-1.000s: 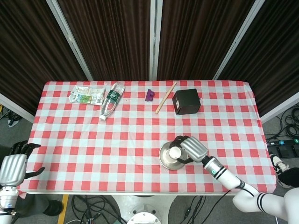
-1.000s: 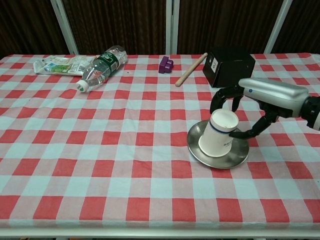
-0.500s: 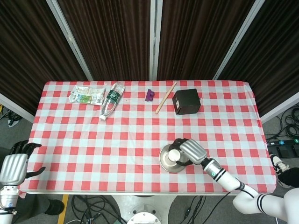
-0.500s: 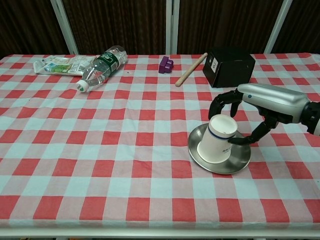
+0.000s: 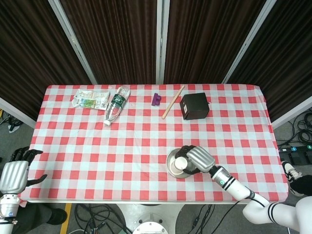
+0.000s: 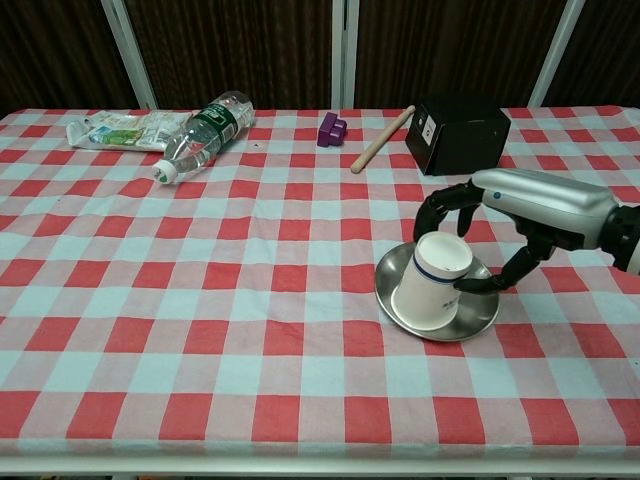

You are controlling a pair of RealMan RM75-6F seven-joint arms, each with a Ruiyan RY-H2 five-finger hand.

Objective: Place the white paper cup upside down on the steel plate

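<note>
Cup (image 6: 431,294) sits upside down, tilted, on plate (image 6: 482,318), w/ my right hand (image 6: 500,225) around it. Box (image 6: 459,133) behind; stick (image 6: 380,139), block (image 6: 331,129), bottle (image 6: 204,135) further left.

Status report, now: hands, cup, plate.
Right hand grips white paper cup, inverted, tilted on steel plate. Left hand open, off table's left edge. Nothing blocking.

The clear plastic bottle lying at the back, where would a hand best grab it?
Probably around the bottle's wide labelled middle, coming down from above: it lies flat on its side on the table, so fingers can close across its round body. Its cap end is narrower.
</note>
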